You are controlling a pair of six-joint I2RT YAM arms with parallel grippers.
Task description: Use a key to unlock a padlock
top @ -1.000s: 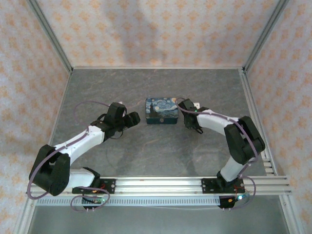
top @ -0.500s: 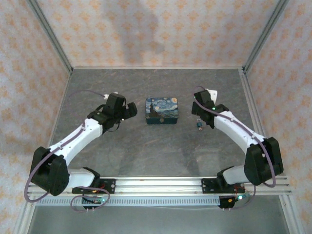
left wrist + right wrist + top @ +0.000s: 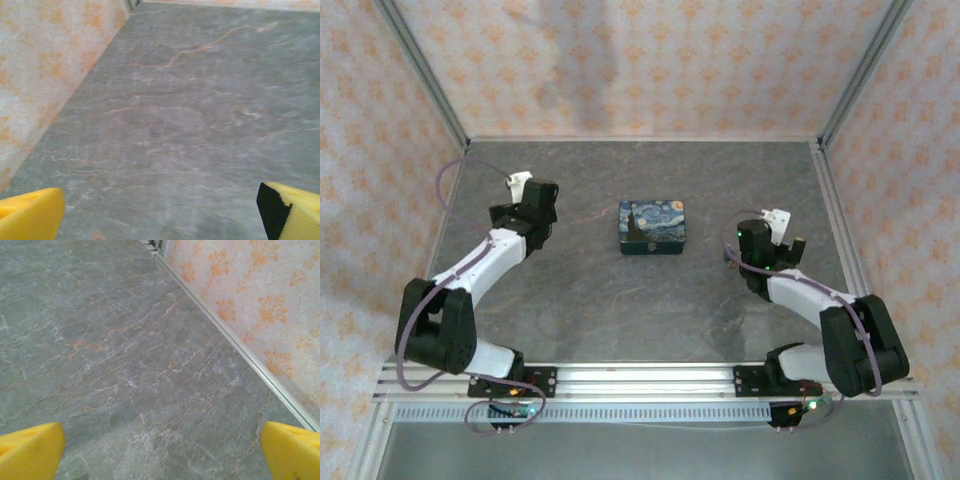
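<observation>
Hanging over the bare table, the left gripper had its jaws wide apart and empty. Right of the painted tin lay the padlock, near the right gripper, whose jaws were also wide apart. It looked like tiny, stiff, probably slippery metal, so I would pinch the flat sides of its body

left hand spread wide, right hand likewise

High rear overview; both wrist cameras close over table
</observation>
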